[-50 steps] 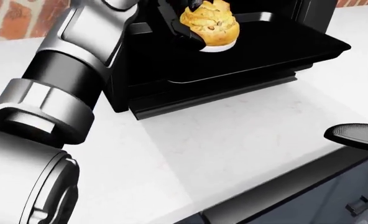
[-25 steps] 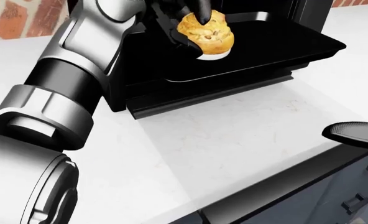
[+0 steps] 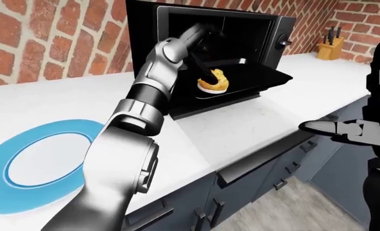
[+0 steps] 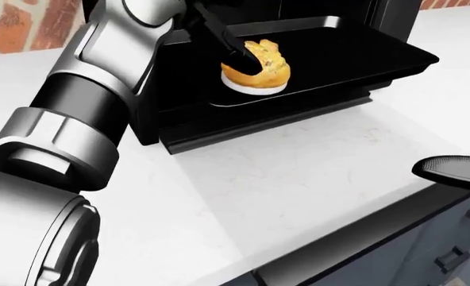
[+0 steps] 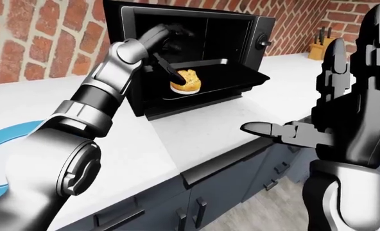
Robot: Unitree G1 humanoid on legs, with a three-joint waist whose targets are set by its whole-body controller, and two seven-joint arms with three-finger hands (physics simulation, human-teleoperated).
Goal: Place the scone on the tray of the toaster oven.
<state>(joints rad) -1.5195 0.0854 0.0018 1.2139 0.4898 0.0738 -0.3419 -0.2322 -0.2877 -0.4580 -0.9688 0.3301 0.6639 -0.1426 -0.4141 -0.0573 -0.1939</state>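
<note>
Up inside the open toaster oven (image 3: 209,33), the left hand (image 4: 227,42) reaches over the tray (image 4: 354,53), its dark fingers (image 4: 233,52) lying against the left side of the scone (image 4: 259,68). Whether those fingers grip the scone or only rest on it cannot be told; in the head view one finger crosses the scone's upper left edge, and the rest of the hand is cut off at the top of that view. The scone sits on the tray, golden on top with a pale base, toward the tray's left half and near its lower rim in the head view. The tray lies on the lowered oven door (image 4: 283,119), which juts out over the white counter (image 4: 298,179). The silver left arm (image 3: 145,106) runs from the lower left of the left-eye view up to the oven.

The right hand (image 5: 344,120) is held up at the right of the right-eye view, fingers spread wide and holding nothing, well apart from the oven.

On the counter at the left of the left-eye view lies a blue-rimmed plate (image 3: 23,144). A knife block (image 3: 330,45) stands near the brick wall (image 3: 48,43) at the far right. Dark cabinet drawers (image 3: 267,178) run beneath the counter.
</note>
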